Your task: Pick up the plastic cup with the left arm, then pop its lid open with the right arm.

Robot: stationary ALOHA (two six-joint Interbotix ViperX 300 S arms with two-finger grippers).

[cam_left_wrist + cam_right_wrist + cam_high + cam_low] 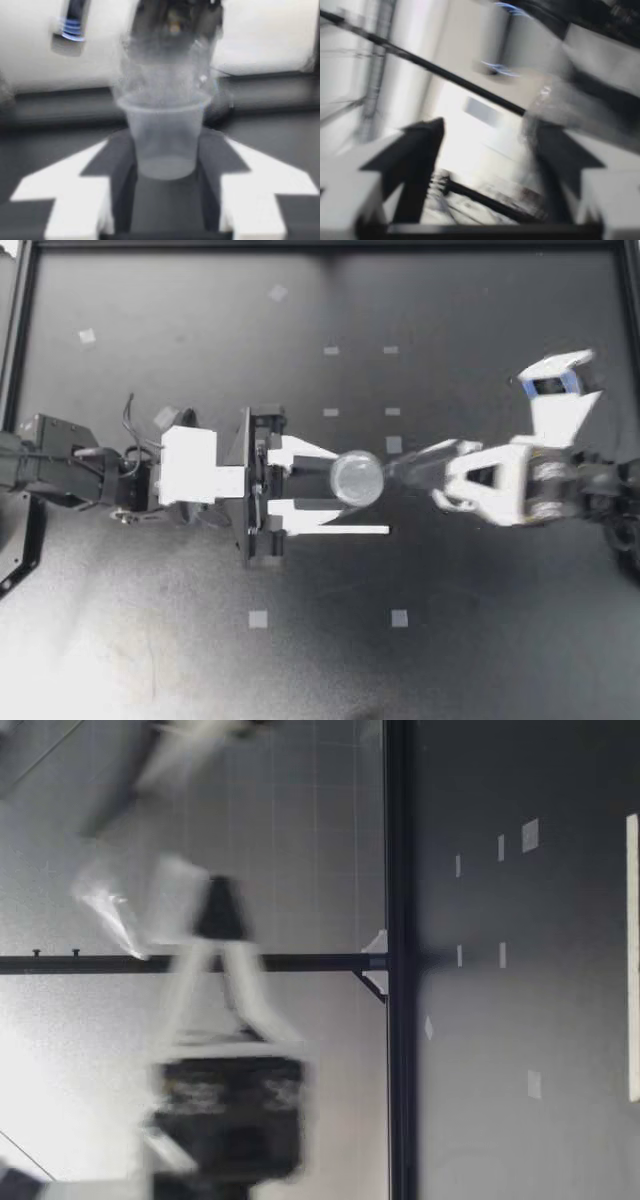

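My left gripper [360, 492] reaches in from the left and is shut on a clear plastic cup [357, 478], held upright above the black table. In the left wrist view both white fingers press the cup [162, 135] from two sides. A blurred clear shape [165, 75] sits just over its rim, under my right gripper [175, 20]. My right gripper [400, 472] comes in from the right, blurred, with its tips right beside the cup. Its own view shows it [485, 145] open wide, with a blurred clear thing [552, 107] against one finger. The low view shows blurred arms high above the table.
Small pale tape squares [258, 619] [399, 618] [87, 336] dot the black table top. A black frame [20, 340] borders the table at the left and back. In the low view a black rail [395, 960] marks the table's far edge.
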